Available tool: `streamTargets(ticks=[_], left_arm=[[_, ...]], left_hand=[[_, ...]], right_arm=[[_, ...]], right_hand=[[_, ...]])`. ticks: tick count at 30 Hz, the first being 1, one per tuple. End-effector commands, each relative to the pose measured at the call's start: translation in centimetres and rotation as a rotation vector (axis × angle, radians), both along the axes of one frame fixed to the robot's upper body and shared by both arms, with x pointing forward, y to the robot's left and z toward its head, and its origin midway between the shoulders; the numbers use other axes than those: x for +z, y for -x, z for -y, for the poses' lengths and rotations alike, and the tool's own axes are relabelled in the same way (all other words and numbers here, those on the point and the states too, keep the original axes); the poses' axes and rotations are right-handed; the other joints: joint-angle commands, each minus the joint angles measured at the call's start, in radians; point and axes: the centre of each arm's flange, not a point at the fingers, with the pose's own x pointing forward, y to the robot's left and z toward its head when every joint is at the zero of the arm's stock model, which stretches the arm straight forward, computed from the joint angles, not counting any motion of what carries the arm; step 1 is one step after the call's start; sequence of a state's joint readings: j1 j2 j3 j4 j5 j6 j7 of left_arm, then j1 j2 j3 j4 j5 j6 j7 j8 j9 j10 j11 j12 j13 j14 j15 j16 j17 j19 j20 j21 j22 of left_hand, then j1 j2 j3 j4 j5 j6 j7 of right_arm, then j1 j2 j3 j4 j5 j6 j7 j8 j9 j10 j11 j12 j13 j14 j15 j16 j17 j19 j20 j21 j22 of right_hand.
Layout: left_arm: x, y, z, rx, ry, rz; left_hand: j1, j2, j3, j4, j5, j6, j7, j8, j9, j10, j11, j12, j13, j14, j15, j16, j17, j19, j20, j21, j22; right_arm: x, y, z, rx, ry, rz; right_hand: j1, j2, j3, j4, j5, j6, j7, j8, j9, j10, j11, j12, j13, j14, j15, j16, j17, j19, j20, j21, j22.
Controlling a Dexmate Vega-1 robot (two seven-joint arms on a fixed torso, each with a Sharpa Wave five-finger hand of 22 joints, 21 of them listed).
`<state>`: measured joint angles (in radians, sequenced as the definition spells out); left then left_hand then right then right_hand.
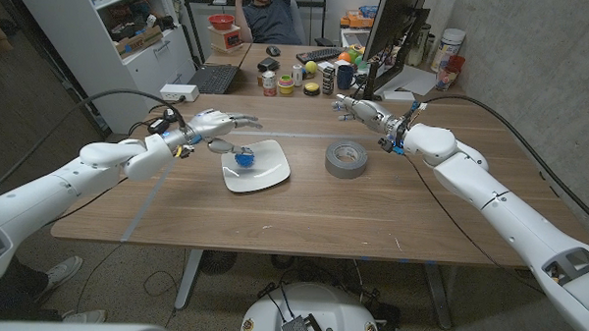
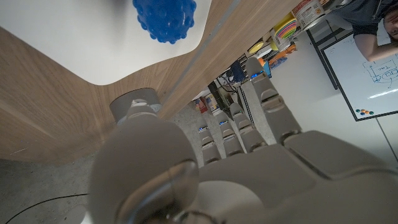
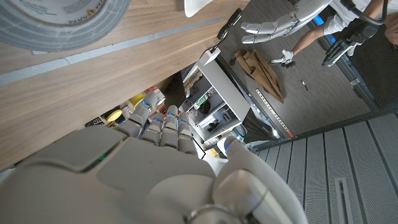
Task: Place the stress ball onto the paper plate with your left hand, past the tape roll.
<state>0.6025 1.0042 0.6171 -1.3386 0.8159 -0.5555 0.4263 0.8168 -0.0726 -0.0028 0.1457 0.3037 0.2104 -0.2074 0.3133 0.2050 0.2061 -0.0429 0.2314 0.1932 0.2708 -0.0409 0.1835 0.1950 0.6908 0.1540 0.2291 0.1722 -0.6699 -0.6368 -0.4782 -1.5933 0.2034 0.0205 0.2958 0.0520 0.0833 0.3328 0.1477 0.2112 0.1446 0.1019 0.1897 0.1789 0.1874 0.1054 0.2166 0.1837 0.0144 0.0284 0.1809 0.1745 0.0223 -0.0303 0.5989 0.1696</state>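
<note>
Blue and knobbly, the stress ball (image 1: pixel 244 160) sits on the white paper plate (image 1: pixel 271 175), left of centre in the head view and toward the plate's left side. In the left wrist view the ball (image 2: pixel 165 18) lies on the plate's surface (image 2: pixel 74 43) with nothing touching it, so the placing looks done as far as these views go.

Just to the left of the plate in the head view, the left robot hand (image 1: pixel 209 129) hovers with its fingers spread and empty, the fingertips reaching over the plate's upper left rim and apart from the ball. That pose suits a hand that has nothing more to hold and only needs to clear the plate without knocking the ball.

On the wooden desk (image 1: pixel 391 218), right of centre in the head view, the grey tape roll (image 1: pixel 346 158) lies flat, near the plate but not touching it. It is the landmark the task names, and the plate lies beyond it on the left arm's side.

Upper right of centre, the right robot hand (image 1: pixel 360 111) is held above the desk behind the tape roll, fingers stretched out and holding nothing, well out of the left arm's way.
</note>
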Motion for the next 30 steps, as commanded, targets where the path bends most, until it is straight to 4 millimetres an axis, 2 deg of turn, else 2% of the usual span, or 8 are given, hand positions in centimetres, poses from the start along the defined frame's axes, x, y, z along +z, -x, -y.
streamTargets(ticks=[1, 5, 10, 14, 17, 21, 30], left_arm=[[1.2, 1.6, -0.6, -0.027, 0.037, 0.029], [1.5, 2.1, -0.6, -0.036, 0.041, 0.035], [2.0, 2.7, -0.7, -0.047, 0.047, 0.044], [2.4, 3.2, -0.8, -0.051, 0.053, 0.054], [2.6, 3.5, -0.9, -0.05, 0.05, 0.063], [2.9, 3.9, -1.0, -0.05, 0.049, 0.074], [3.5, 5.1, -1.0, -0.057, 0.042, 0.1]], left_hand=[[-0.019, -0.008, -0.017, 0.002, 0.012, -0.017, -0.006, -0.011, -0.001, -0.007, 0.005, -0.011, 0.002, -0.016, -0.023, 0.001, 0.0, -0.003, 0.013, -0.011, -0.001], [-0.029, -0.012, -0.025, 0.003, 0.013, -0.024, -0.007, -0.017, -0.002, -0.017, 0.008, -0.019, 0.002, -0.029, -0.017, 0.001, 0.0, -0.015, 0.018, -0.02, -0.001], [-0.055, -0.021, -0.048, 0.006, 0.018, -0.072, -0.008, -0.045, -0.003, -0.042, 0.016, -0.034, 0.003, -0.051, -0.01, 0.003, -0.002, -0.037, 0.027, -0.036, -0.001], [-0.067, -0.024, -0.058, 0.007, 0.02, -0.083, -0.009, -0.053, -0.003, -0.053, 0.023, -0.04, 0.003, -0.07, -0.003, 0.001, -0.002, -0.053, 0.036, -0.043, -0.001], [-0.083, -0.023, -0.071, 0.009, 0.024, -0.098, -0.01, -0.065, -0.003, -0.074, 0.022, -0.046, 0.003, -0.095, 0.008, 0.0, -0.002, -0.09, 0.055, -0.054, -0.001], [-0.105, -0.016, -0.09, 0.008, 0.032, -0.119, -0.011, -0.082, -0.004, -0.12, 0.023, -0.054, 0.003, -0.156, 0.039, -0.004, -0.003, -0.158, 0.064, -0.06, 0.0], [-0.124, -0.01, -0.106, 0.009, 0.037, -0.153, -0.01, -0.1, -0.005, -0.146, 0.021, -0.052, 0.002, -0.179, 0.052, 0.0, -0.003, -0.209, 0.065, -0.059, 0.0]], right_arm=[[-0.3, 0.1, 0.4, -0.011, -0.012, -0.007], [-0.3, 0.0, 0.5, -0.016, -0.013, -0.011], [-0.2, -0.1, 0.5, -0.02, -0.01, -0.01], [-0.2, -0.1, 0.4, -0.022, -0.007, -0.009], [-0.2, -0.1, 0.4, -0.024, -0.01, -0.01], [-0.2, -0.2, 0.5, -0.027, -0.009, -0.01], [-0.1, -0.4, 0.6, -0.025, -0.01, -0.013]], right_hand=[[-0.005, 0.034, -0.002, 0.0, 0.004, 0.004, 0.006, 0.0, 0.005, 0.009, -0.004, 0.0, 0.003, 0.003, 0.002, 0.0, 0.001, 0.008, -0.032, -0.001, 0.005], [-0.005, 0.033, -0.002, 0.0, 0.004, 0.004, 0.005, 0.0, 0.005, 0.009, -0.003, -0.001, 0.003, 0.003, 0.001, 0.0, 0.001, 0.008, -0.032, -0.003, 0.005], [-0.004, 0.033, -0.002, -0.001, 0.005, 0.004, 0.004, 0.0, 0.005, 0.009, -0.003, -0.001, 0.003, 0.003, 0.001, 0.0, 0.001, 0.009, -0.032, -0.004, 0.005], [-0.004, 0.033, -0.002, -0.001, 0.005, 0.004, 0.005, 0.0, 0.005, 0.009, -0.004, -0.001, 0.003, 0.003, 0.002, -0.001, 0.001, 0.009, -0.032, -0.005, 0.005], [-0.004, 0.032, -0.003, -0.001, 0.005, 0.004, 0.005, 0.0, 0.005, 0.009, -0.003, -0.001, 0.003, 0.003, 0.001, -0.001, 0.001, 0.009, -0.032, -0.006, 0.005], [-0.004, 0.033, -0.002, -0.001, 0.005, 0.003, 0.004, 0.0, 0.005, 0.009, -0.003, -0.001, 0.003, 0.003, 0.001, -0.001, 0.001, 0.009, -0.032, -0.008, 0.005], [-0.004, 0.033, -0.003, -0.001, 0.005, 0.004, 0.005, 0.0, 0.005, 0.009, -0.003, -0.001, 0.003, 0.003, 0.002, -0.001, 0.001, 0.01, -0.031, -0.01, 0.005]])
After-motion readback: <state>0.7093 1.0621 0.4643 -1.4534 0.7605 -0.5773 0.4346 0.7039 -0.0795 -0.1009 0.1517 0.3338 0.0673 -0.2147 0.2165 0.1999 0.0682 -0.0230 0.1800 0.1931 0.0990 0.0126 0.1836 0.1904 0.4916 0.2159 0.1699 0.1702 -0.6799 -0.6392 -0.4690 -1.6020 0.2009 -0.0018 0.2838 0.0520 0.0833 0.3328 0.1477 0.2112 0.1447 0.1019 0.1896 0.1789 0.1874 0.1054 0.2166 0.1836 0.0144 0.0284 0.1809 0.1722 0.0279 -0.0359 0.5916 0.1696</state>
